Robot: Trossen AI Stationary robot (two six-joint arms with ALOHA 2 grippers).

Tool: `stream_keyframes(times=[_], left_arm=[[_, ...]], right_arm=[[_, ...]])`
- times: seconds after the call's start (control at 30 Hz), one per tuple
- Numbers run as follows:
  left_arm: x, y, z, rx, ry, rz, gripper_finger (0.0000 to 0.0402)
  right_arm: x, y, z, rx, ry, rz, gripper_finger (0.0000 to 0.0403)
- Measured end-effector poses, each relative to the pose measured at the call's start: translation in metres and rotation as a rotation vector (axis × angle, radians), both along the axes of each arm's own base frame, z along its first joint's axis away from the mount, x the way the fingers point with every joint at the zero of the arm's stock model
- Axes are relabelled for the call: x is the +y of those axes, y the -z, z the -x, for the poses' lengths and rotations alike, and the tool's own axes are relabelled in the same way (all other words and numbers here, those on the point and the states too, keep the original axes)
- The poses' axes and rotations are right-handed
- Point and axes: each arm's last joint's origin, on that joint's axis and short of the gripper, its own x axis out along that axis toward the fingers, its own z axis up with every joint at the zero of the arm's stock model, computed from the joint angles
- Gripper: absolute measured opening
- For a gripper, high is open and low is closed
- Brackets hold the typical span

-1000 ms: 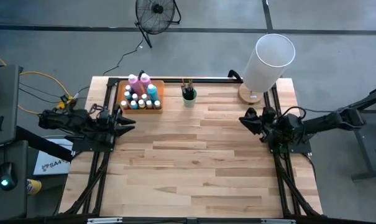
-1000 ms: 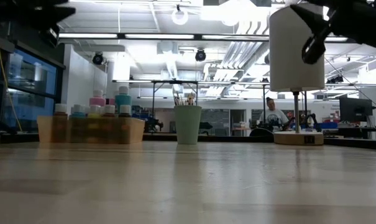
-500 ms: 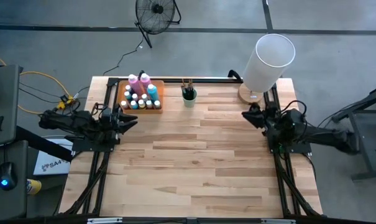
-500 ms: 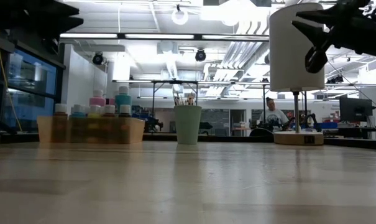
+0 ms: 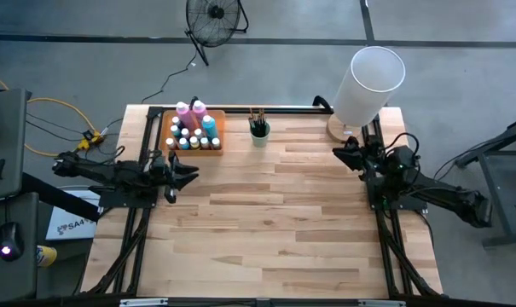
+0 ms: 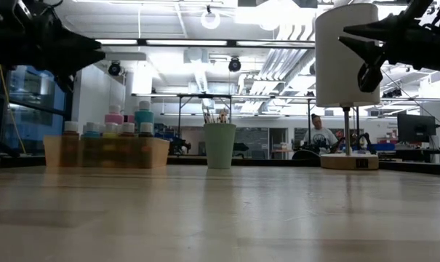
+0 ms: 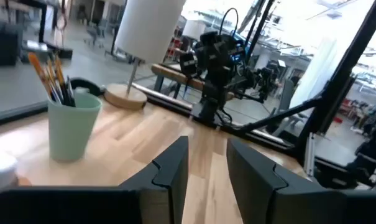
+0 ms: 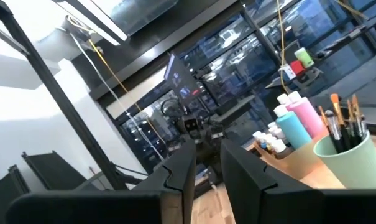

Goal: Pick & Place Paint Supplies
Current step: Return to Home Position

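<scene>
Both arms have shifted: the left gripper (image 5: 189, 170) has slid further in over the light wooden table (image 5: 266, 230), and the right arm has folded down along the table's right side. Each gripper's fingers sit a little apart and hold nothing. The small paint bottles with pale caps (image 5: 186, 137) and the taller pink and blue bottles (image 5: 191, 110) stand packed in the flat orange tray (image 5: 165, 130) at the back left. The thin dark-handled brushes (image 5: 257, 118) stick up from the pale green cup (image 5: 260, 136) just beside it. Bumps look like the danger now. The left gripper is near the tray and could knock bottles over if it swings that way. The right gripper (image 5: 340, 155) is near the tall white lamp (image 5: 370, 81) and could tip it.
</scene>
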Motion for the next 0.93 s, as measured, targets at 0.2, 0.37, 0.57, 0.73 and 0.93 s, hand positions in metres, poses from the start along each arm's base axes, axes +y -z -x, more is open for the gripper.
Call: stream_keyframes(times=[0.2, 0.37, 0.57, 0.73, 0.93], left_arm=[[0.0000, 0.0029, -0.0003, 0.016, 0.001, 0.043, 0.0108], [-0.0001, 0.0042, -0.0004, 0.030, 0.005, 0.032, 0.0108], [-0.0002, 0.0061, -0.0006, 0.048, 0.005, 0.027, 0.0108], [-0.0002, 0.0062, -0.0006, 0.047, 0.005, 0.027, 0.0108], [-0.0002, 0.0063, -0.0006, 0.048, 0.006, 0.027, 0.0108]], right_arm=[[-0.0006, 0.0034, -0.0015, 0.033, 0.001, -0.010, 0.0070], [-0.0010, 0.0042, -0.0019, 0.041, 0.004, -0.013, 0.0070], [-0.0010, 0.0046, -0.0020, 0.043, 0.004, -0.014, 0.0070], [-0.0010, 0.0046, -0.0020, 0.043, 0.005, -0.014, 0.0070], [-0.0010, 0.0047, -0.0020, 0.044, 0.005, -0.014, 0.0070]])
